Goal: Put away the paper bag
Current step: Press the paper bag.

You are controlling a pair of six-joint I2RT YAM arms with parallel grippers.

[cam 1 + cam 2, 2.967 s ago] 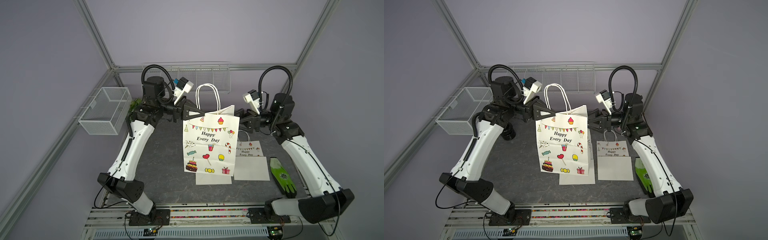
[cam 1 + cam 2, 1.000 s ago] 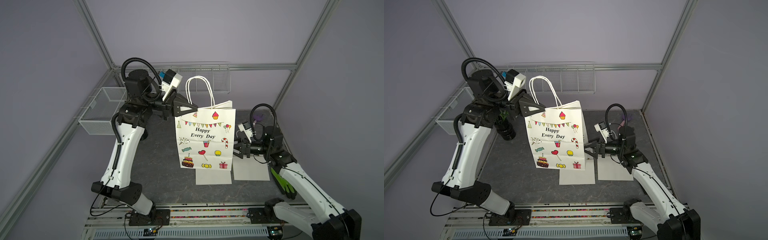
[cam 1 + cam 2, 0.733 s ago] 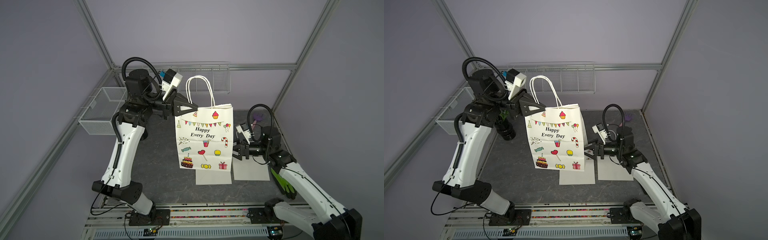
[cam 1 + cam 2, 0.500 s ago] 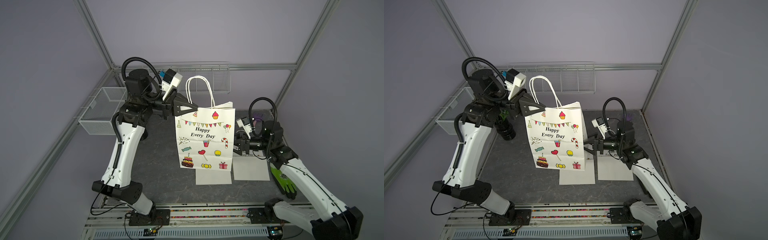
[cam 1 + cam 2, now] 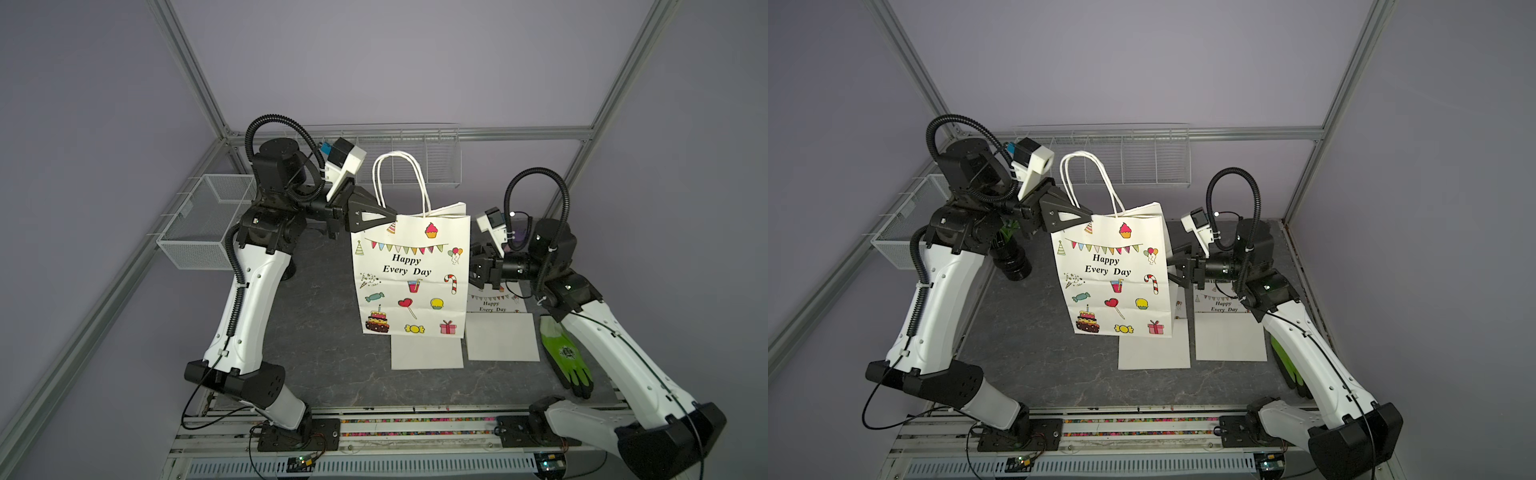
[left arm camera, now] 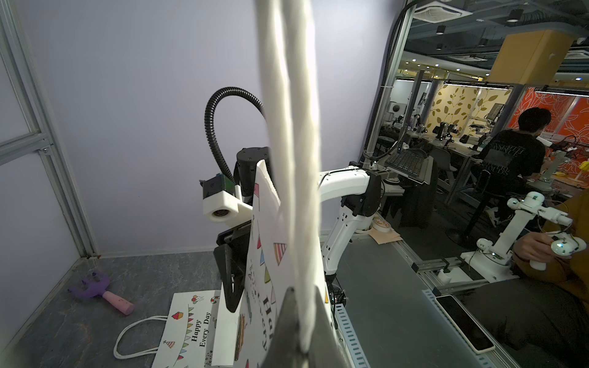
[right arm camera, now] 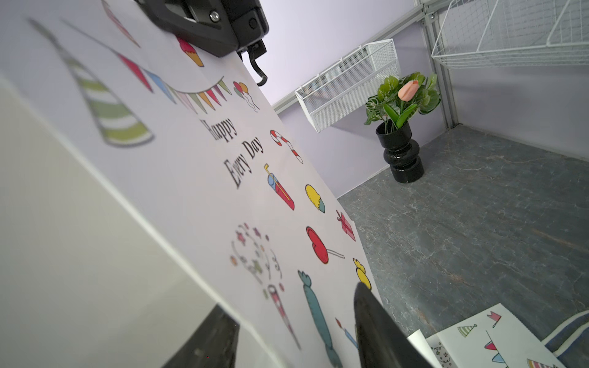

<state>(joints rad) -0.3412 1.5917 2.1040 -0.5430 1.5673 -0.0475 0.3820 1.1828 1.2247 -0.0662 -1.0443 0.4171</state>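
2 arms (image 5: 249,299) (image 5: 602,332) elbow-up, bag (image 5: 411,282) btwn.

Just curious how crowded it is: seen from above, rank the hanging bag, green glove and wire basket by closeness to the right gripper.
1. The hanging bag, right beside the right gripper, at its side edge.
2. The green glove, flat on the table beside that arm.
3. The wire basket, on the opposite wall, beyond the bag.

White printed paper bag (image 5: 411,274), upright, aloft
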